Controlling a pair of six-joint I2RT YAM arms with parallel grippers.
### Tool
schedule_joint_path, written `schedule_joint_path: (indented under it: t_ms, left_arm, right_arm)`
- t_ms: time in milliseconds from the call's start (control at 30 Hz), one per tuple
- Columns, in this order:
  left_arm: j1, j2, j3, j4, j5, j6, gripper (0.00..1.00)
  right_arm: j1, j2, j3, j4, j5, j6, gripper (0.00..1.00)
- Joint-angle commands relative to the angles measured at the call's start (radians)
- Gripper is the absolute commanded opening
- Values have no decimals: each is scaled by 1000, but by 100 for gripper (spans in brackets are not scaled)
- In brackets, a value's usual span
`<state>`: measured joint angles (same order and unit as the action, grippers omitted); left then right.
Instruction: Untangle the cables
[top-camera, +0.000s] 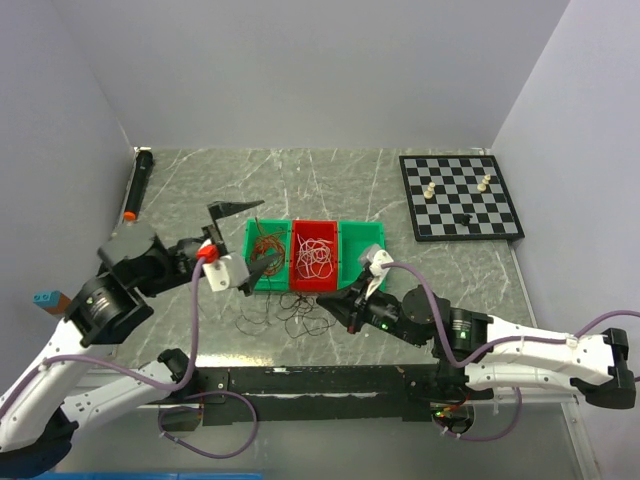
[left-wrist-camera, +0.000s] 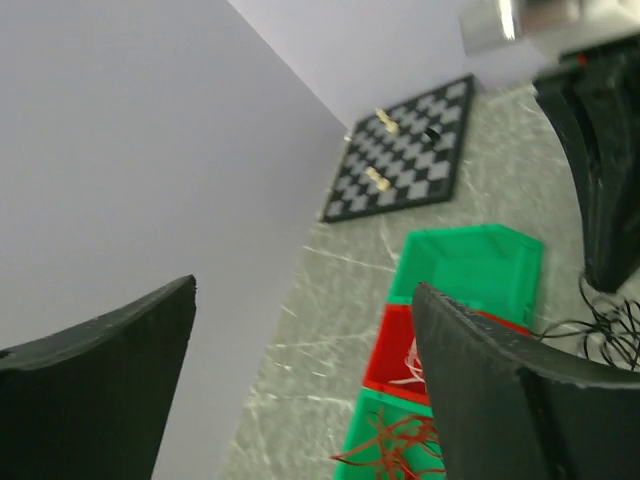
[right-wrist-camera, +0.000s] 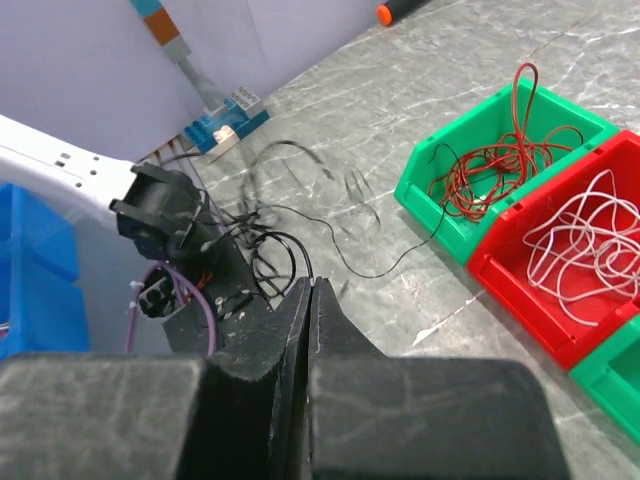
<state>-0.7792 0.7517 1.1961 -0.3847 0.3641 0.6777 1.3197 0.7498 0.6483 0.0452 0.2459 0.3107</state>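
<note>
- Top external: the red-brown cables (top-camera: 266, 247) lie in the left green bin (top-camera: 270, 223) and the white cables (top-camera: 315, 258) in the red bin (top-camera: 315, 224). The right green bin (top-camera: 360, 240) shows nothing inside.
- The black cables (top-camera: 290, 310) hang in the air from the right end effector's tips, just in front of the bins. The left end effector (top-camera: 252, 232) hangs released over the left bin. The right end effector (top-camera: 322, 302) is raised well above the counter at the right side of the black strands.
- Left wrist: its fingers (left-wrist-camera: 500, 400) stand wide apart with nothing between them. The bins lie below, and black strands show at the right edge.
- Right wrist: its fingers (right-wrist-camera: 300, 340) are clenched flat together, with the tips right at the black loops (right-wrist-camera: 270, 250). The black cables are pinched between them.
- Handling, as a judgement: the cables look hair-thin, nearly weightless and limp but springy, so a pulled strand will likely snag and drag its neighbours.
- The best hold is probably a free loop or end at the edge of the black tangle, not its knotted middle.
</note>
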Motion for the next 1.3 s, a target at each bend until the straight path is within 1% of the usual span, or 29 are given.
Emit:
schedule_joint_path:
  t_ms: [0, 100, 133, 167, 200, 233, 300, 333, 367, 433, 467, 500, 533, 633, 700, 733, 867, 967, 1000, 1033, 1067, 1167, 1233, 1267]
  left_arm:
    - [3, 15, -10, 4, 48, -93, 99]
    - [3, 41, 17, -6, 73, -144, 99]
    - [3, 46, 28, -17, 96, -150, 98]
    - [3, 49, 39, -34, 128, -153, 95]
    - [3, 55, 49, -58, 160, -150, 89]
    - [1, 63, 62, -97, 197, -147, 79]
    - [-8, 77, 71, -138, 252, -129, 53]
    - [-15, 80, 66, -157, 257, -127, 47]
    - [-29, 87, 65, -184, 263, -107, 45]
    - [-60, 106, 66, -264, 260, -46, 47]
    - [-75, 110, 62, -279, 256, -24, 46]
    - [-86, 109, 54, -289, 254, -4, 43]
    - [-98, 104, 45, -287, 245, 14, 38]
    - [-129, 101, 40, -263, 236, 45, 19]
    - [-141, 106, 57, -255, 246, 62, 10]
    - [-150, 110, 66, -252, 251, 62, 1]
    - [-186, 130, 102, -307, 289, 71, 2]
    - [-215, 140, 85, -371, 294, 120, 20]
    - [-224, 138, 71, -378, 291, 132, 30]
    - [-232, 135, 53, -379, 283, 146, 36]
    - [-241, 138, 39, -375, 274, 160, 38]
    - [-273, 141, -12, -329, 199, 210, 52]
    - [-299, 144, -41, -294, 129, 249, 51]
    - [-311, 146, -52, -272, 106, 256, 48]
  right_arm:
    - [13, -43, 42, -71, -7, 7, 0]
    - [18, -47, 65, -76, -11, -1, 0]
    - [18, -47, 71, -74, -11, -4, 0]
    - [19, -47, 77, -71, -16, -8, 0]
    - [21, -44, 85, -71, -20, -13, 0]
    - [23, -41, 93, -73, -25, -15, 0]
    - [27, -35, 108, -77, -28, -24, 0]
    - [30, -33, 114, -79, -31, -30, 0]
    - [33, -29, 122, -82, -30, -39, 0]
    - [38, -26, 137, -93, -27, -47, 0]
    - [39, -23, 146, -102, -25, -50, 0]
    - [41, -23, 152, -107, -20, -54, 0]
    - [42, -23, 160, -110, -14, -59, 0]
    - [44, -23, 172, -122, 3, -64, 0]
    - [44, -20, 180, -128, 15, -70, 0]
    - [44, -18, 183, -133, 26, -71, 0]
    - [44, -10, 192, -131, 72, -85, 0]
    - [44, 5, 209, -139, 85, -88, 0]
    - [44, 13, 215, -140, 87, -91, 0]
    - [44, 14, 218, -139, 84, -93, 0]
    - [44, 19, 224, -136, 81, -96, 0]
    - [44, 33, 241, -139, 75, -99, 0]
    - [44, 37, 248, -134, 67, -101, 0]
    - [44, 42, 251, -133, 67, -102, 0]
